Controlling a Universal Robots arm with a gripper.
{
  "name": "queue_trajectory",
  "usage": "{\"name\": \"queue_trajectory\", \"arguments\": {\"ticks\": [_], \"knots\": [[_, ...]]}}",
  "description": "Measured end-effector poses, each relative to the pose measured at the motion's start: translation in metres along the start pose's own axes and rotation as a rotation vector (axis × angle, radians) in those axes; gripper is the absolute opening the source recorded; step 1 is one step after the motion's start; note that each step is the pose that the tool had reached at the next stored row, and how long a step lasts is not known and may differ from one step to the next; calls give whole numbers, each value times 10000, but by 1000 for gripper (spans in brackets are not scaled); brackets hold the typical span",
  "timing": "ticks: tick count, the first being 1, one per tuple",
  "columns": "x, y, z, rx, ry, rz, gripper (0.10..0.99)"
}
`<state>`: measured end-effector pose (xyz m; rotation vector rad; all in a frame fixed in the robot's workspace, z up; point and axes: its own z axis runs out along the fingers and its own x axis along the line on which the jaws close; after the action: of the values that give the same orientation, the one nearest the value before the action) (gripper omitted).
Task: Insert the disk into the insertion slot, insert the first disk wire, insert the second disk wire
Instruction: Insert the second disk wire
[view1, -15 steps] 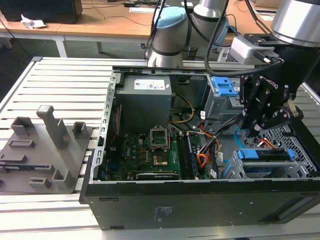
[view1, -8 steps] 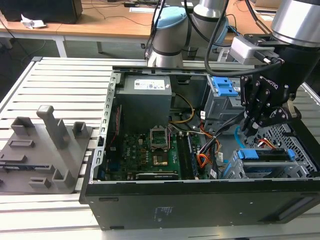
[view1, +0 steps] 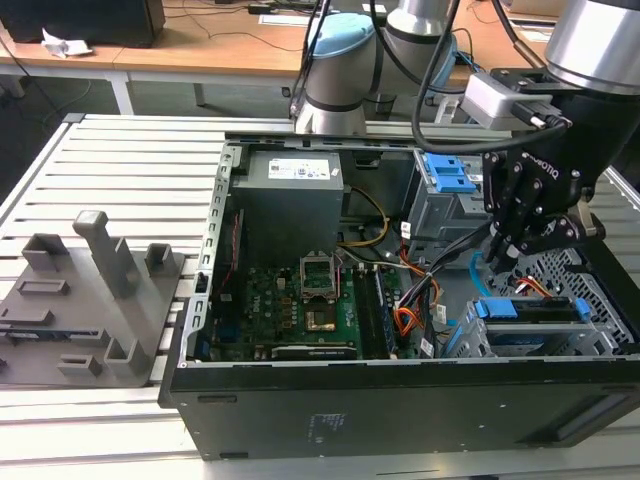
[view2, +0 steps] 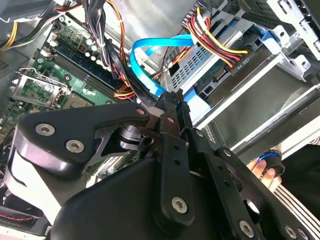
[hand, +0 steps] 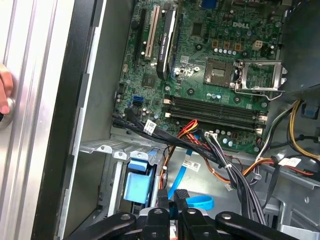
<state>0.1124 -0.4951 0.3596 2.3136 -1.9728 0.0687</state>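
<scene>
The disk (view1: 535, 312) with blue side rails sits in the insertion slot (view1: 596, 285), a perforated light-grey cage at the exterior view's right. The first disk wire (view2: 239, 61), orange, red and yellow strands on a black plug, sits against the disk's (view2: 220, 82) edge. My gripper (view1: 520, 245) hangs just above the cage. Its fingers (view2: 170, 107) are pressed together on the end of the second disk wire (view2: 150, 82), a light blue flat cable that loops up behind them. In the first wrist view the same blue cable (hand: 181, 172) runs down into my gripper (hand: 172, 196).
The open computer case holds a green motherboard (view1: 300, 300), a power supply (view1: 290, 195) and a taller grey cage with a blue latch (view1: 445, 175). Thick black cables (hand: 235, 175) cross near the gripper. A grey fixture (view1: 90, 290) lies outside the case. A person's hand (hand: 4, 97) rests at the case's edge.
</scene>
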Motion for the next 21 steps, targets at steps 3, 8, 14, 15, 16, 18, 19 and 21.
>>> {"name": "queue_trajectory", "arguments": {"ticks": [3, 8, 14, 15, 16, 18, 19, 21], "knots": [[26, -17, 4, -1, -1, 0, 161], [56, -51, 11, -4, 0, 0, 161], [126, -158, 20, -35, -8, -3, 161], [132, -157, 23, -35, -6, -3, 161], [140, -156, 26, -35, -6, -3, 161], [150, -155, 29, -35, -5, -3, 161], [156, -154, 34, -35, -7, -3, 161], [169, -153, 49, -35, -7, -3, 161]]}}
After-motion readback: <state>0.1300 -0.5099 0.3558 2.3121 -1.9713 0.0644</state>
